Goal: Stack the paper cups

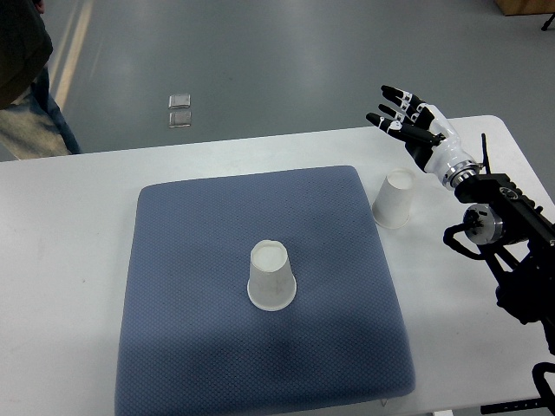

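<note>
A white paper cup (270,276) stands upside down near the middle of the blue mat (191,286). A second white paper cup (395,199) stands upside down on the white table just off the mat's right edge. My right hand (404,117) is above the table's far edge, up and to the right of that second cup, fingers spread and holding nothing. It does not touch either cup. The left arm is out of view.
The white table (61,225) carries the mat. A person's leg and sleeve (26,78) show at the top left by the table's far corner. A small clear object (180,111) lies on the grey floor beyond the table.
</note>
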